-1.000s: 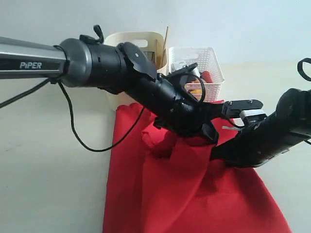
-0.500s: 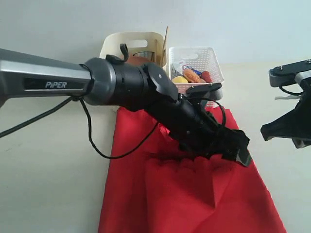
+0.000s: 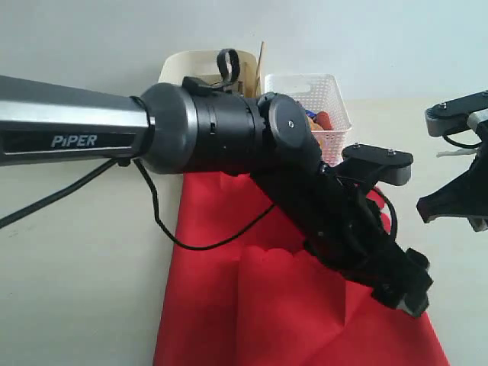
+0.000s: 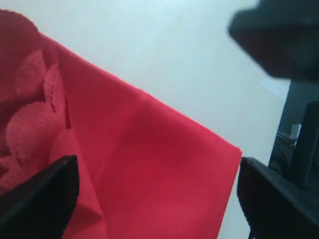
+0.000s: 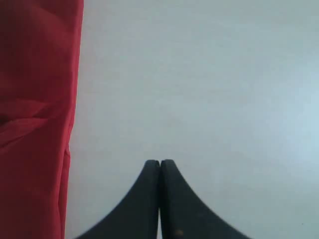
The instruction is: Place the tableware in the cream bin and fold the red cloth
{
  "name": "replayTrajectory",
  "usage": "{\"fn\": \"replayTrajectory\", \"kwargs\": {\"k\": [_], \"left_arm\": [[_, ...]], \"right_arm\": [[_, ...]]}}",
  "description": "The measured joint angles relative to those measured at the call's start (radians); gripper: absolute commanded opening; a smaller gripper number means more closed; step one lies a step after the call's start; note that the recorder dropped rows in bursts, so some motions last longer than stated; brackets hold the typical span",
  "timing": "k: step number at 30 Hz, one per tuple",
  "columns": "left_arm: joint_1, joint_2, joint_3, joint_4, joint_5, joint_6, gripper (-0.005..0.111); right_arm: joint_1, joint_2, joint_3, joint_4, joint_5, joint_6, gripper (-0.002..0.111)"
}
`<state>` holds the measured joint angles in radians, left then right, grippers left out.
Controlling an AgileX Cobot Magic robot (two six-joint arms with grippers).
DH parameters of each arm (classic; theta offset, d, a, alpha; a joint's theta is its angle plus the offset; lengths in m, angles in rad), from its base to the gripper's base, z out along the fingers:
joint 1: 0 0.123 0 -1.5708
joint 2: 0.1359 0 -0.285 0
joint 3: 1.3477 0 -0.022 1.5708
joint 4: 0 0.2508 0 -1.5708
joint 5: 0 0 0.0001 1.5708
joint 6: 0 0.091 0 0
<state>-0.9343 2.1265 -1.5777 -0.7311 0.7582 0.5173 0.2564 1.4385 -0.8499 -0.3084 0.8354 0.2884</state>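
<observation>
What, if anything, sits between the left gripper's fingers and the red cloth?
Nothing visible does. In the left wrist view, the left gripper has its open fingers framing bare red cloth, with only the cloth's own folds there. The cream bin and white basket stand beyond the cloth's far edge, out of the way.

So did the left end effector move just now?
Yes. The left end effector slid down and right in the exterior view, away from the basket, over the cloth.
</observation>
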Motion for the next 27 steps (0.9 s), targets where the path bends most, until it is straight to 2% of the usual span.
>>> {"fn": "replayTrajectory", "kwargs": {"k": [2,5,7,9,13,16,21,27], "left_arm": [[0.0,-0.036,0.0,0.159,0.034,-0.102,0.082],[0.0,-0.12,0.0,0.495,0.137,-0.343,0.082],[0.007,-0.161,0.007,0.622,0.209,-0.442,0.082],[0.039,-0.193,0.043,0.651,0.24,-0.486,0.082],[0.131,-0.2,0.168,0.601,0.214,-0.517,0.082],[0.186,-0.201,0.263,0.466,0.1,-0.489,0.082],[0.206,-0.193,0.325,0.273,0.014,-0.39,0.082],[0.208,-0.119,0.33,0.203,-0.028,-0.367,0.082]], "right_arm": [[0.0,0.0,0.0,0.0,-0.007,0.0,0.0],[0.0,0.0,0.0,0.038,-0.034,-0.037,0.0],[0.0,0.0,0.0,0.114,-0.054,-0.1,0.0],[0.0,0.0,0.0,0.192,-0.065,-0.171,0.0],[0.0,0.0,0.0,0.315,-0.07,-0.272,0.0],[0.0,0.0,0.0,0.377,-0.071,-0.323,0.0],[0.0,0.0,0.0,0.4,-0.071,-0.338,0.0],[0.0,0.0,0.0,0.402,-0.071,-0.343,0.0]]}}
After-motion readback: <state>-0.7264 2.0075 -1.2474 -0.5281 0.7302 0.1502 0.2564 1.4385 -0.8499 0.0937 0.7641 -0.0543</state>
